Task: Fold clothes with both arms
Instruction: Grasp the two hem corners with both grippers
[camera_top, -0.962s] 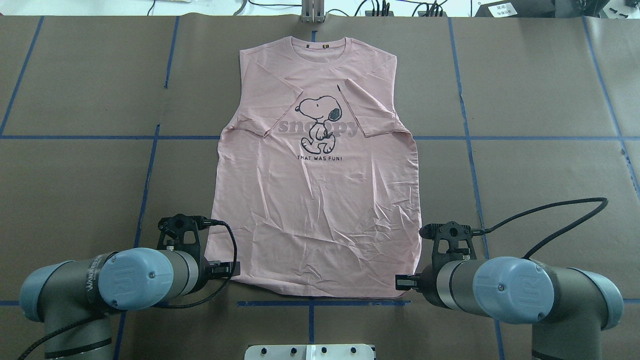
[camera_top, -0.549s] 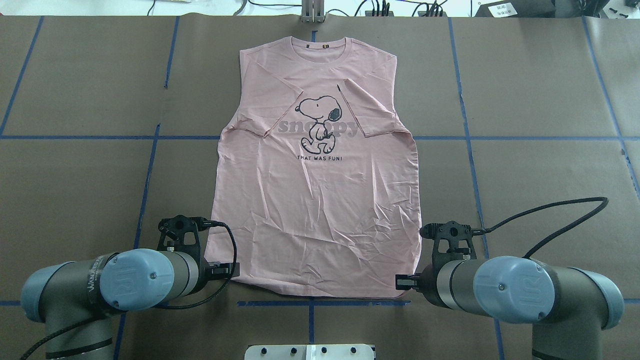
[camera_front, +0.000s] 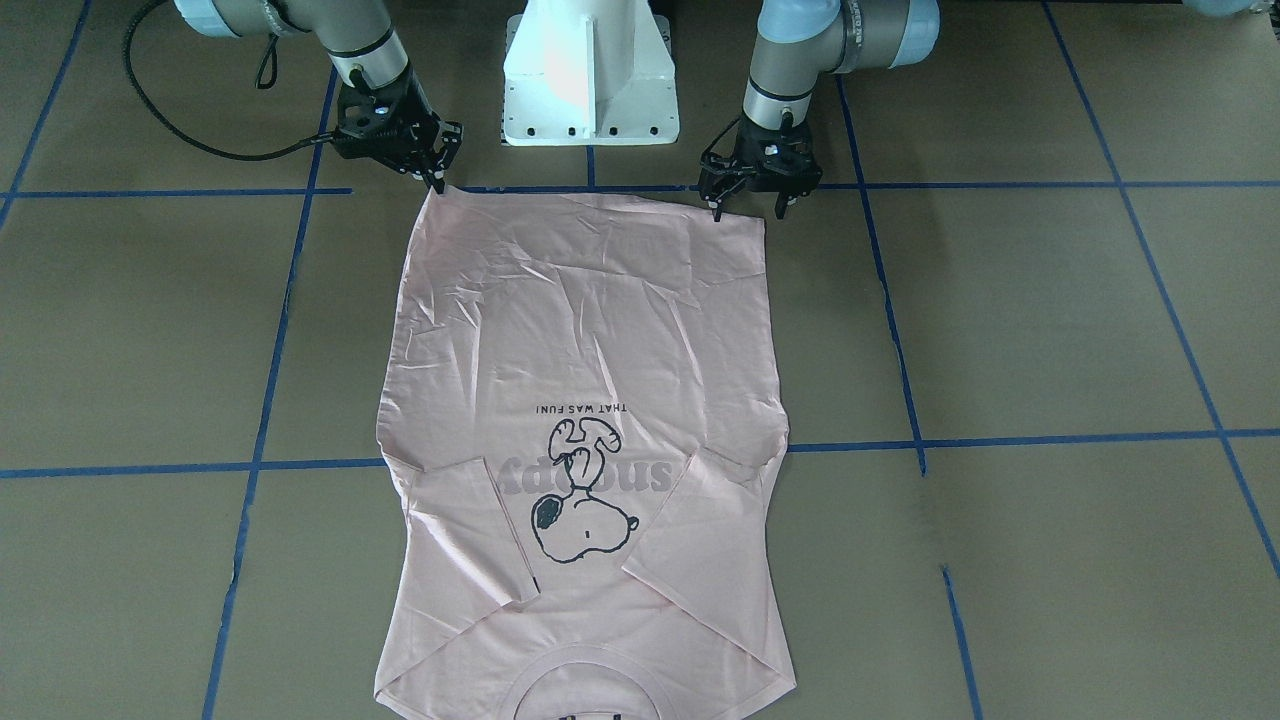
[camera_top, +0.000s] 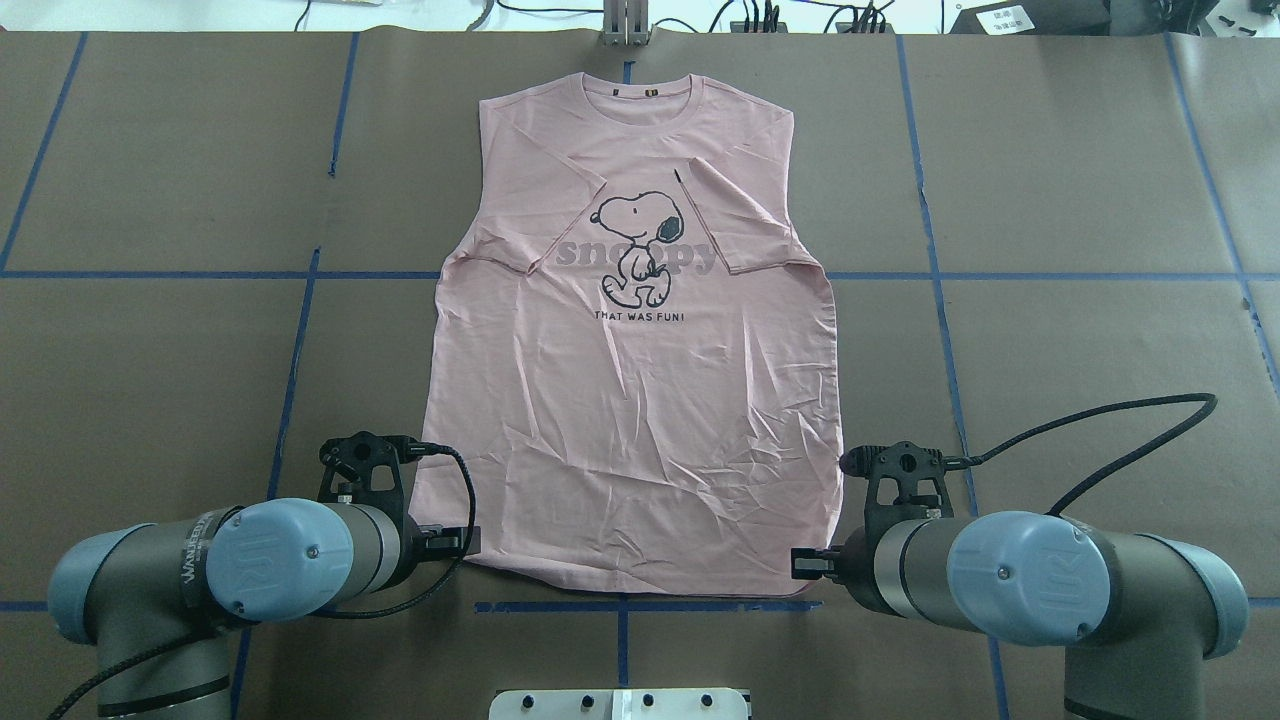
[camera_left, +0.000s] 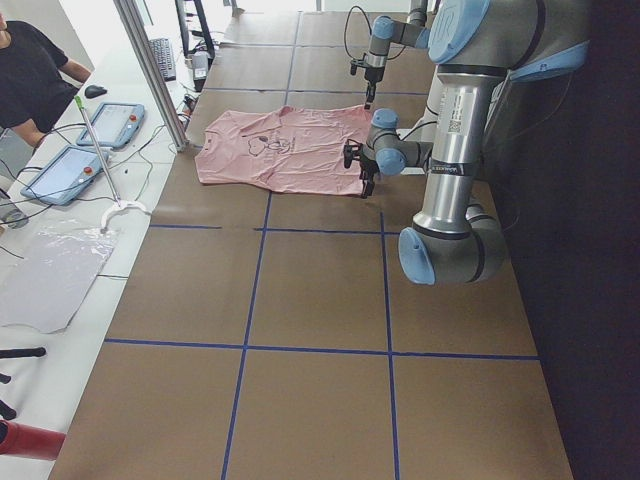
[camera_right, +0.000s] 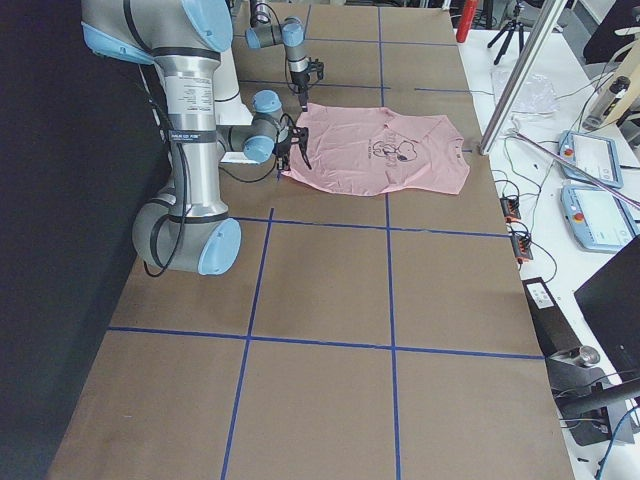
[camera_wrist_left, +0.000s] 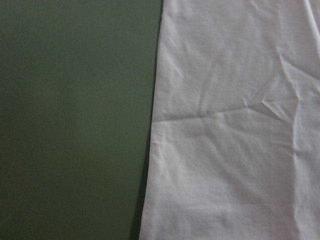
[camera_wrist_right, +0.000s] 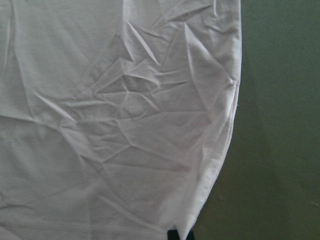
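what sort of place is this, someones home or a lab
Likely a robotics lab: a left arm and right arm flanking a white pedestal, a table gridded with blue tape, and teach pendants on a side bench by an operator.

pink t-shirt (camera_top: 630, 450) lies flat, print up, sleeves folded in, left gripper (camera_top: 462, 541) and right gripper (camera_top: 797, 563) at its hem corners.

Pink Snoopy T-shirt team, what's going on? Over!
Left gripper open at hem corner; right gripper at other corner, jaws unclear. Pale pink cotton T-shirt flat, sleeves folded in. Nothing lies on it.
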